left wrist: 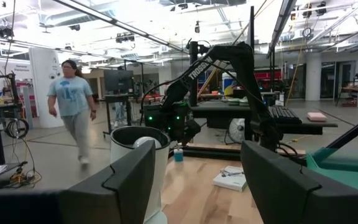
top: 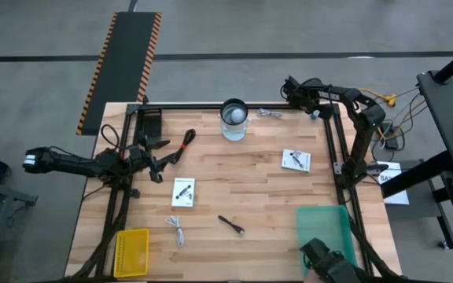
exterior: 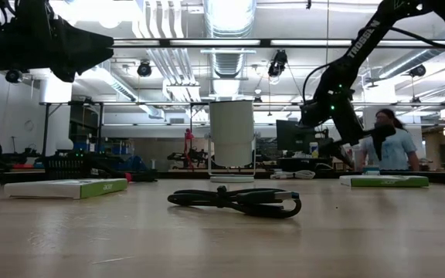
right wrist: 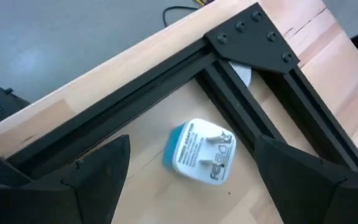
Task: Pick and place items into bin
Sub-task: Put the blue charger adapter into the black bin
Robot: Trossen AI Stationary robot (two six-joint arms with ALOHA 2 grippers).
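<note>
My left gripper (top: 160,167) hangs open above the table's left side, beside the black cable with red tie (top: 181,147); nothing is between its fingers (left wrist: 197,180). My right gripper (top: 309,106) is open over the far right corner. It points down at a white and blue plug adapter (right wrist: 201,152) that lies flat on the wood, and the fingers stand apart from it. Two white printed packets (top: 183,192) (top: 296,160), a short white cable (top: 177,230), a coiled black cable and metal bits (top: 269,113) lie loose on the table.
A green bin (top: 323,228) sits near the right front corner and a yellow bin (top: 131,251) at the left front. The white canister (top: 234,118) stands at the far middle. Black frame rails (right wrist: 229,118) meet at the corner around the adapter. A person (left wrist: 72,106) walks beyond the table.
</note>
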